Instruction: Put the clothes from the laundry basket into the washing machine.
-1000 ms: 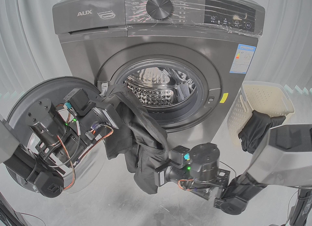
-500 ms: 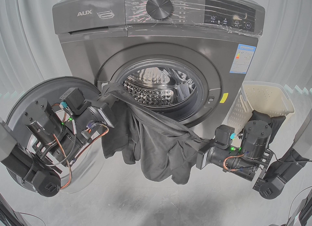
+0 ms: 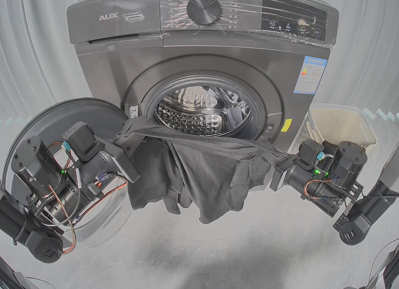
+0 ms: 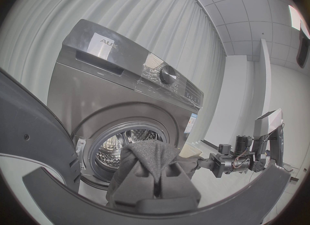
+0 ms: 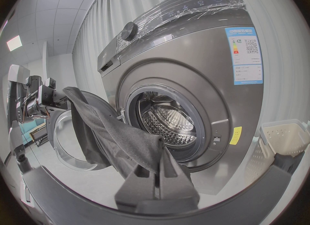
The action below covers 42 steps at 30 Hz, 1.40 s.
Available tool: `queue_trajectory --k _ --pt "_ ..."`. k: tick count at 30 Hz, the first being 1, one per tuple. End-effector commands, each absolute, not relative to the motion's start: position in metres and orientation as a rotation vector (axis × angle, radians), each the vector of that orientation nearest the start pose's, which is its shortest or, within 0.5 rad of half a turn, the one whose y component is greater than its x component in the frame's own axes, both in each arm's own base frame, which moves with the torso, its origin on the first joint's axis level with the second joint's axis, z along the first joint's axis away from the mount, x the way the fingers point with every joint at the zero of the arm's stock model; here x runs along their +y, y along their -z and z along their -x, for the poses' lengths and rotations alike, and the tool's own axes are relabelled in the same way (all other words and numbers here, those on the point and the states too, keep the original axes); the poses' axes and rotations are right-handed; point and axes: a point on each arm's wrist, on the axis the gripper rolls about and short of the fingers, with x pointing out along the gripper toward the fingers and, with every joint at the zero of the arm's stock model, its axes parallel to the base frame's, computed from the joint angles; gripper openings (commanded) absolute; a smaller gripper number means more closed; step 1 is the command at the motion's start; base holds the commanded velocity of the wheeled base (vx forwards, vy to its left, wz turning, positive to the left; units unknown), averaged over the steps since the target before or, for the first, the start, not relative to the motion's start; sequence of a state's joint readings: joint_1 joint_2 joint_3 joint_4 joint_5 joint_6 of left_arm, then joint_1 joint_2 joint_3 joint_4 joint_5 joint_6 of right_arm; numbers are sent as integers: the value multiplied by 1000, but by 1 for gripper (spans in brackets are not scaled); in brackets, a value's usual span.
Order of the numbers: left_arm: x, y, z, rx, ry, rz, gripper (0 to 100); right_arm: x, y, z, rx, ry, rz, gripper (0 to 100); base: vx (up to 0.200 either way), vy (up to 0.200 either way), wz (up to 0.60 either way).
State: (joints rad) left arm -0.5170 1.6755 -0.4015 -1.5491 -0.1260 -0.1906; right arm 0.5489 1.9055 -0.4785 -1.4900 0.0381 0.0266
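Curtain [image 3: 29, 53]: pale and pleated, behind the washer and on both sides of it.
Washer [image 3: 112, 69]: grey front-loader on a pale floor, with clear film over its control panel.
Door [image 3: 62, 115]: round, swung wide open to the robot's left, behind the left arm.
Garment [image 3: 203, 169]: dark, held in the air in front of the lower part of the drum mouth and outside the drum. Its upper edge is pulled taut between the two grippers. The rest hangs in folds, clear of the floor. Whether it touches the washer's front cannot be told.
Basket [image 3: 353, 121]: cream and perforated, on the floor just beside the washer on the robot's right, behind the right arm.
Drum [image 3: 195, 113]: mouth open, with shiny perforated metal inside.
Left gripper [image 3: 126, 130]: fingers closed on the garment's left end, in front of the door hinge, at the lower left of the drum mouth.
Right gripper [image 3: 274, 157]: fingers pinched on the garment's right end, below the door latch, between washer and basket.
Cloth [image 5: 285, 161]: dark piece draped over the basket's near rim, partly hidden behind the right wrist in the head view.
Dial [image 3: 203, 8]: round, at the middle of the control panel.
Label [image 3: 310, 74]: blue and white, on the washer's front, up and to the right of the drum mouth.
Sticker [image 3: 286, 124]: small and yellow, just beside the latch.
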Motion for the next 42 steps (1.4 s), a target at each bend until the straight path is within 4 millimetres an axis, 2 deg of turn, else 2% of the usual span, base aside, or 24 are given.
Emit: queue_trajectory --k 1,5,13,20,35,42 --pt "-122 -182 -210 -210 680 233 0 154 -141 -245 -99 -591 -49 0 0 0 0" --pt "-122 -180 -209 -203 678 231 0 159 -147 -245 -128 -607 -61 0 0 0 0" --pt "-117 -181 -212 -210 655 229 0 153 -162 -255 -193 -564 -81 0 0 0 0" --pt "-112 -179 -213 -215 634 181 0 151 -177 -255 -242 -538 -99 0 0 0 0" --pt "-111 -192 -220 -276 609 194 0 147 -190 -248 -281 -536 -109 0 0 0 0" --pt "-109 -199 -216 -303 613 200 0 146 -192 -248 -288 -534 -111 0 0 0 0"
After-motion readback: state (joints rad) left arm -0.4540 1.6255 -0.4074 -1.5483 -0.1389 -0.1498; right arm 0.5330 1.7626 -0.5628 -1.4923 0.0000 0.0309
